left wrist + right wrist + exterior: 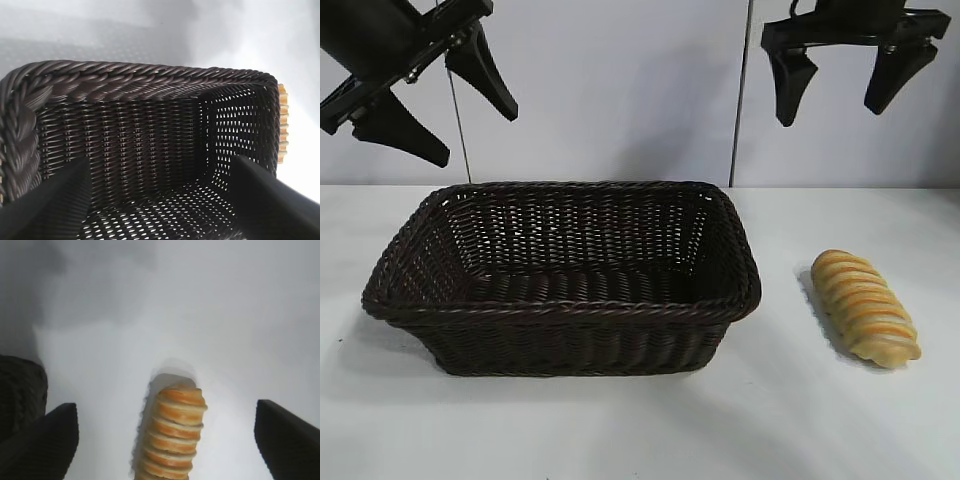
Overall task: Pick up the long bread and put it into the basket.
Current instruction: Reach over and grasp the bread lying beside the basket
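Note:
The long bread (865, 306), golden-tan with orange and cream ridges, lies on the white table to the right of the basket (560, 310). The basket is dark brown wicker and holds nothing. My right gripper (840, 90) hangs open high above the bread. In the right wrist view the bread (174, 437) lies between the spread fingers (47, 442), well below them. My left gripper (445, 100) hangs open high above the basket's left part. The left wrist view looks down into the basket (145, 75), with a sliver of the bread (283, 122) past its far end.
The white table (640, 430) extends in front of the basket and around the bread. A pale wall stands behind, with a thin dark cable (458, 120) hanging at the left.

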Robot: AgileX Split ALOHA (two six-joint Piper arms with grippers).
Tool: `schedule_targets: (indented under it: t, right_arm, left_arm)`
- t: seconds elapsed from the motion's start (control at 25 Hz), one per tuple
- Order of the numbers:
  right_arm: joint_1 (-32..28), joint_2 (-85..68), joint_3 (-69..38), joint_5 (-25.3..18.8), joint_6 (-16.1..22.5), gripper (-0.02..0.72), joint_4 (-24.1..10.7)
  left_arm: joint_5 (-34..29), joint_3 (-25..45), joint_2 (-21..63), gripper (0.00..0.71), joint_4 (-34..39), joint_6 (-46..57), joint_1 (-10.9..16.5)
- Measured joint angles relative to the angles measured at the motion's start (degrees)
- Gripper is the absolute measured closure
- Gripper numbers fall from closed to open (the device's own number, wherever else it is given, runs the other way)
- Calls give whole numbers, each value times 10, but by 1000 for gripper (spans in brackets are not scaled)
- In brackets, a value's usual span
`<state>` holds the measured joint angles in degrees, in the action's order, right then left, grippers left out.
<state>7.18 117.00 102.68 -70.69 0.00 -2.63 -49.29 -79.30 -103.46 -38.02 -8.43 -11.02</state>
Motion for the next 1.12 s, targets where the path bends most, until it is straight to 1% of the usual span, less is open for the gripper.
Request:
schedule_targets:
  t: [0.32,0.4,0.48,0.72,0.88,1.0,1.12]
  right_arm:
    - [0,0,-97,4,0,20,13]
    - [0,0,-120,11,0,20,14]
    - [0,0,-142,33,0,20,14]
    - [0,0,-208,132,3,20,15]
    - [0,0,-239,187,4,20,15]
    - [0,5,-247,206,4,20,15]
    - [0,18,-247,211,4,20,16]
  left_arm:
    - [0,0,0,160,0,0,0]
    - [0,0,0,160,0,0,0]
    - [0,0,0,160,0,0,0]
    - [0,0,0,160,0,0,0]
    - [0,0,0,160,0,0,0]
    - [0,0,0,160,0,0,0]
    - [0,0,0,160,0,0,0]
